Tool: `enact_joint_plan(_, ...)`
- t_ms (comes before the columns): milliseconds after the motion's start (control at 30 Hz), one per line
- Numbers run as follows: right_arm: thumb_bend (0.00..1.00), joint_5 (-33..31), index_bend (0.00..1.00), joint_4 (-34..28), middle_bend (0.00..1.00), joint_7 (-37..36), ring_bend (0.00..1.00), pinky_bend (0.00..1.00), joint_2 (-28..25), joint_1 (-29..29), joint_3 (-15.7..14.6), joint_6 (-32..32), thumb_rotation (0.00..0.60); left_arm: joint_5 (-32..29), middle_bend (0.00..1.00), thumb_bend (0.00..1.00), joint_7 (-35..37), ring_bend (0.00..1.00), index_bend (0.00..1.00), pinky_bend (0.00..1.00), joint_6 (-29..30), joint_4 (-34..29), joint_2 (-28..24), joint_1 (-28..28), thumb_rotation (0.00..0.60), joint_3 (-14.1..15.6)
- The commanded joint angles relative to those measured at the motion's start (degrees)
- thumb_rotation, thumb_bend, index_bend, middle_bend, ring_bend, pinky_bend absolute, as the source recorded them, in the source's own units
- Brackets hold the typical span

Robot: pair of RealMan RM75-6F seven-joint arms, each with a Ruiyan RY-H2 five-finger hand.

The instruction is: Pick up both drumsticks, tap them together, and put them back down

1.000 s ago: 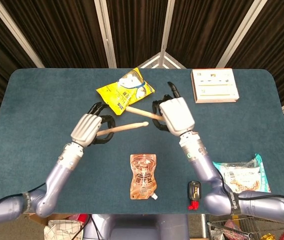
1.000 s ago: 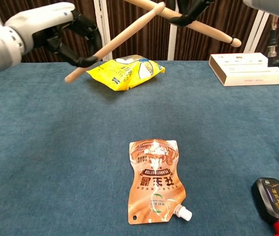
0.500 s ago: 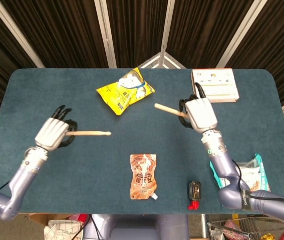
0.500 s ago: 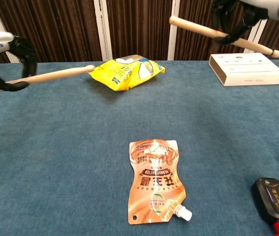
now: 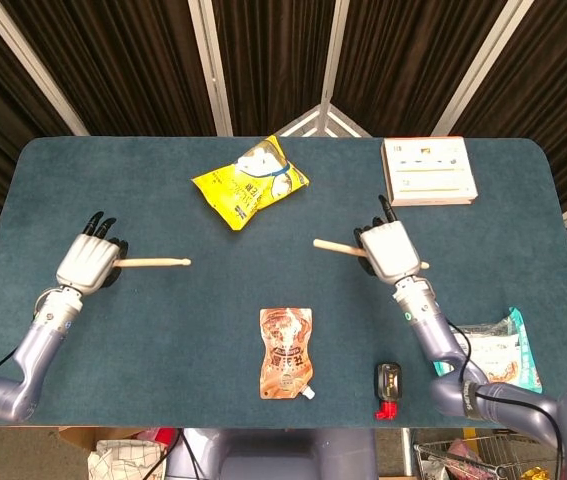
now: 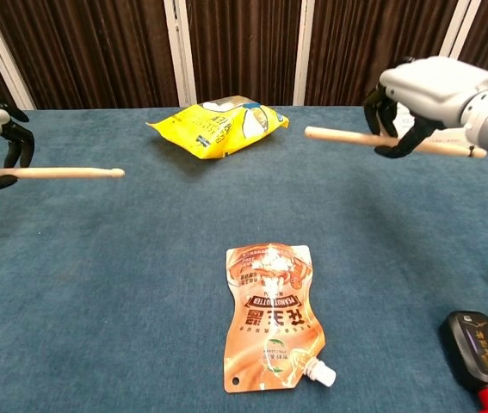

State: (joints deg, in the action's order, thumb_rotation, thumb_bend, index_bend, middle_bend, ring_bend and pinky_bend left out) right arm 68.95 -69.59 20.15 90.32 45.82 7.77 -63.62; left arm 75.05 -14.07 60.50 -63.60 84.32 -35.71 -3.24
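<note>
1. Currently the left hand (image 5: 90, 264) grips the left drumstick (image 5: 153, 263) near its butt end, the fingers (image 6: 15, 142) curled around the shaft; the stick lies about level and its tip points toward the middle of the table (image 5: 113, 180).
2. From the chest view that left drumstick hangs above the cloth, clear of it.
3. Across the table, the right hand (image 5: 390, 249) holds the right drumstick (image 5: 335, 247) mid-shaft, dark fingers (image 6: 381, 112) wrapped over it, so wood sticks out on both sides of the hand.
4. Its longer end reaches inward and slightly away from the robot; it too is raised above the table surface.
5. Both sticks are well apart, the left one's tip facing the right one's butt end across a wide gap.
6. Between the hands, farther back, lies a yellow snack bag (image 5: 250, 181); nearer the robot lies an orange spouted pouch (image 5: 287, 352).
7. A white box (image 5: 427, 171) sits at the far right, a black-and-red bottle (image 5: 388, 386) and a clear packet (image 5: 488, 350) at the near right.
</note>
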Motion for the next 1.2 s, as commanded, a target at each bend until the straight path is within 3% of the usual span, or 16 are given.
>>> enact_joint_plan(33,0.47,0.3,0.72,3.7,0.64,-0.9,0.41,0.0,3.3,0.3,-0.3,1.8,0.6,-0.7,0.68,0.59,0.5,0.11,0.71,0.0,-2.1,4.3,3.2,-0.9,0.6,-0.7)
enact_joint_plan(367,0.47,-0.2,0.72,12.4,0.64,-3.0,0.41,0.0,10.3,1.3,0.8,6.4,0.6,-1.9,0.65,0.59,1.6,0.11,0.69,0.0,-5.6,14.6,9.4,-2.0,0.6,-1.8)
enact_joint_plan(600,0.47,-1.9,0.7,12.7,0.6,-1.8,0.39,0.0,11.8,2.2,2.3,9.5,0.6,-2.7,0.55,0.59,1.1,0.09,0.63,0.0,-7.5,17.6,12.1,-2.5,0.6,-2.4)
enact_joint_plan(767,0.47,-6.4,0.68,9.5,0.54,1.7,0.36,0.0,11.0,2.3,4.0,12.4,0.6,-3.2,0.51,0.59,0.4,0.07,0.58,0.0,-8.6,16.6,11.2,-2.4,0.6,-2.6)
enact_joint_plan(967,0.47,-13.0,0.53,4.5,0.45,6.6,0.33,0.0,9.5,2.0,6.1,13.5,0.6,-5.1,0.44,0.58,-2.0,0.03,0.51,0.0,-8.6,12.2,8.5,-1.6,0.6,-3.7)
enact_joint_plan(1200,0.47,-20.5,0.32,0.1,0.3,13.9,0.24,0.0,7.9,2.5,7.4,12.2,0.6,-9.1,0.28,0.54,-5.5,0.0,0.32,0.0,-10.7,6.6,4.9,-0.8,0.6,-4.5)
